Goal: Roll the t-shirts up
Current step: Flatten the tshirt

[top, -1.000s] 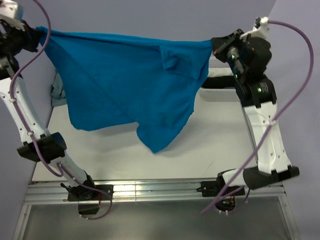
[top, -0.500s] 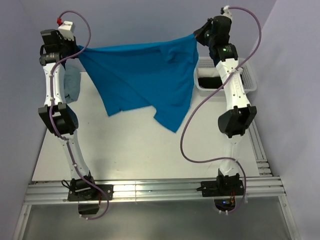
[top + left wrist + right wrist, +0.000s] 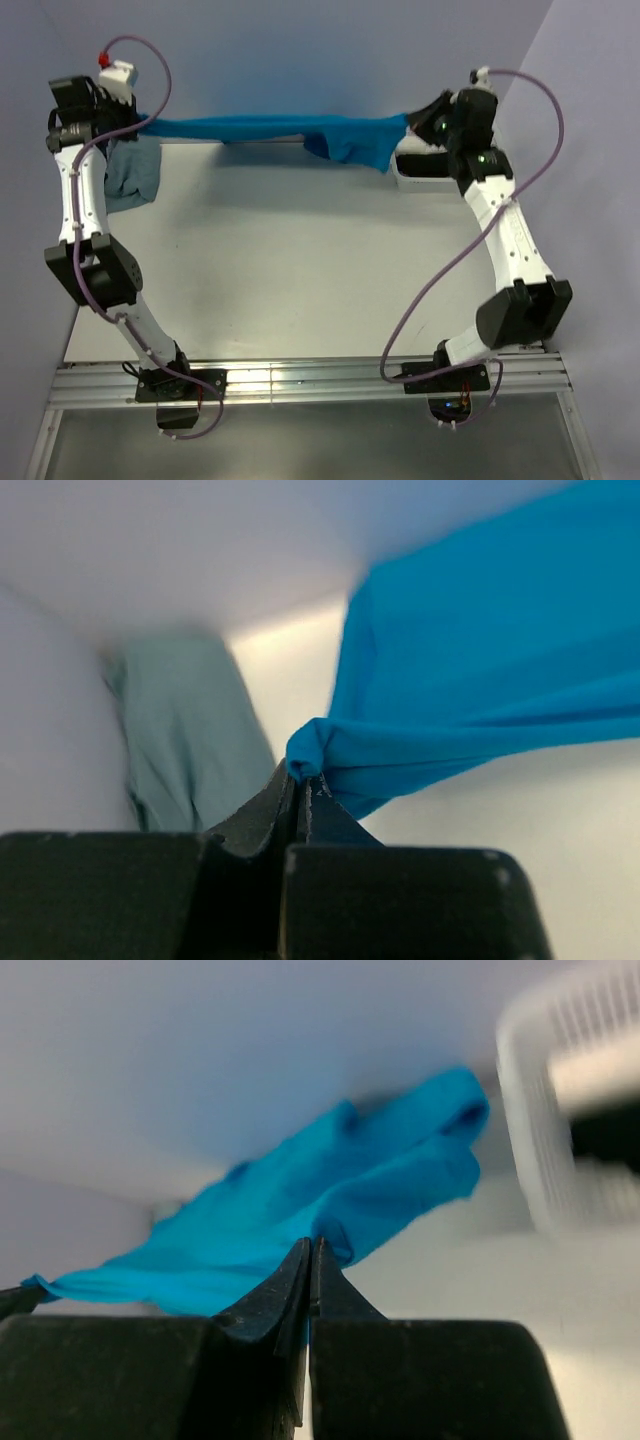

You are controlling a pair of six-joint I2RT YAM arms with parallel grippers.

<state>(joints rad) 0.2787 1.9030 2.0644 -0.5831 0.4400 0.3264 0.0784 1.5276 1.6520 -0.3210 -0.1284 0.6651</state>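
holding the blue t-shirt stretched mid-air over the worktop, left tool and right tool each clenched on an end. no rolling yet, it's not even laid flat.

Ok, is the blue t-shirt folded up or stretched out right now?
Stretched out: the t-shirt spans between the left gripper and right gripper, each shut on one end. It is clear of the table.

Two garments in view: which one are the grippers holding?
The bright blue t-shirt, stretched between the left gripper and the right gripper. The duller grey-blue garment lies at the table's far left corner, in neither gripper.
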